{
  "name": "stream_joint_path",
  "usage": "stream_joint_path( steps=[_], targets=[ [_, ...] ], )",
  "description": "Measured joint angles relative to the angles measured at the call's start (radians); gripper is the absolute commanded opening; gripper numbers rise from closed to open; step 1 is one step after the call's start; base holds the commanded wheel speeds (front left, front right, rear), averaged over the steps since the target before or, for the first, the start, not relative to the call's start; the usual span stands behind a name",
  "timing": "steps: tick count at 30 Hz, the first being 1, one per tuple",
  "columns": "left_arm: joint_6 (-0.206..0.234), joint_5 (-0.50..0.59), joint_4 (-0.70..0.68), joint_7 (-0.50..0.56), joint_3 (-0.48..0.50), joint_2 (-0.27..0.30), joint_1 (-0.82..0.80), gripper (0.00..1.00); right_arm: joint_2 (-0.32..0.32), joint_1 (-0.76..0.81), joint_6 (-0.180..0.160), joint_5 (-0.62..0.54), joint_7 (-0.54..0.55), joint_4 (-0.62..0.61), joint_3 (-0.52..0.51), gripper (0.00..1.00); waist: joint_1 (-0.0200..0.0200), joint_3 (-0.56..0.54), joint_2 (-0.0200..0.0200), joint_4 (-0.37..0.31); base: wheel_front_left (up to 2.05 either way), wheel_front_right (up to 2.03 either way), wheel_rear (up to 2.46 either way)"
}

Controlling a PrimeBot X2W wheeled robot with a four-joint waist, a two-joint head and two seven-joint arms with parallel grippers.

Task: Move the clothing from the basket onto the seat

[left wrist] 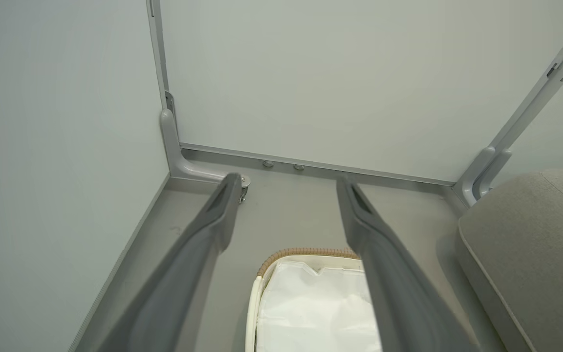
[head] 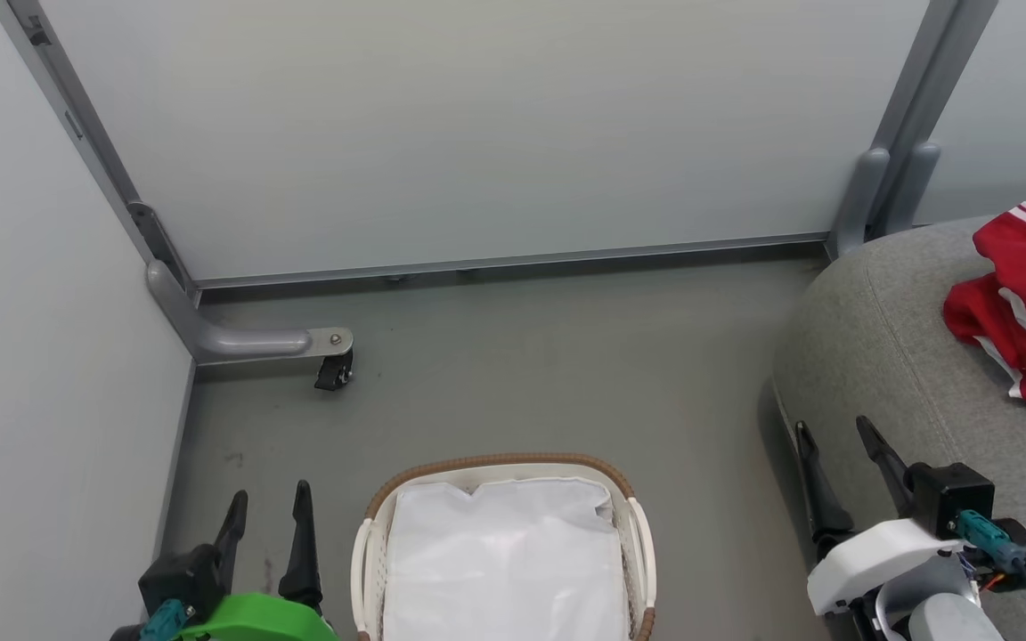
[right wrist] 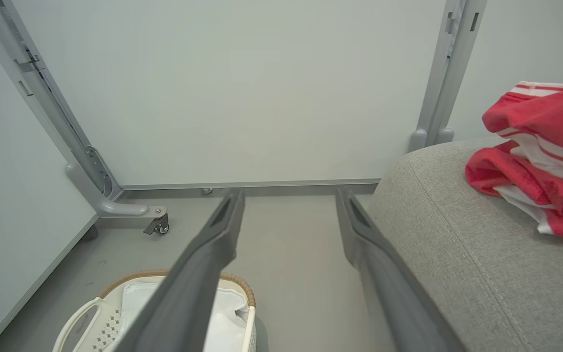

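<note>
Red clothing [head: 1025, 312] with white stripes lies bunched on the grey woven seat [head: 887, 356], at the right edge of the head view and well apart from the basket [head: 495, 467]. The basket stands on the grey floor [head: 522, 374], low in the middle of that view between the two grippers, with its brown woven rim toward the far wall panel [head: 477, 133]. Inside it the white liner [head: 504, 561] lies spread out and slightly creased. The left gripper [head: 270, 490] hangs at the lower left, just beside the basket's left handle, its dark fingers spread wide with nothing between them. The right gripper [head: 832, 424] sits at the lower right by the seat's rounded corner, between basket and seat, fingers likewise wide and empty. In the right wrist view one finger crosses the seat's edge, but whether it touches the fabric cannot be told. A small black caster [head: 335, 369] on a grey metal foot stands near the left corner of the panels.
</note>
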Motion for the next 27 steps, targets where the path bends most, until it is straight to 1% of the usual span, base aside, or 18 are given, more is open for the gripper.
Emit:
stream_joint_path(
  steps=[6,27],
  targets=[
    [0.000,-0.013,0.042,0.009,0.001,-0.003,0.007,0.00,0.012,0.022,0.000,0.015,0.013,0.046,-0.002,0.00,0.0000,0.000,0.0000,0.000,0.00,0.00,0.00],
    [-0.005,-0.356,-0.007,0.106,0.056,-0.004,0.005,0.00,0.011,0.022,0.000,0.398,0.105,0.006,-0.024,0.00,0.0000,0.002,0.0000,-0.007,0.00,0.00,0.00]
  ],
)
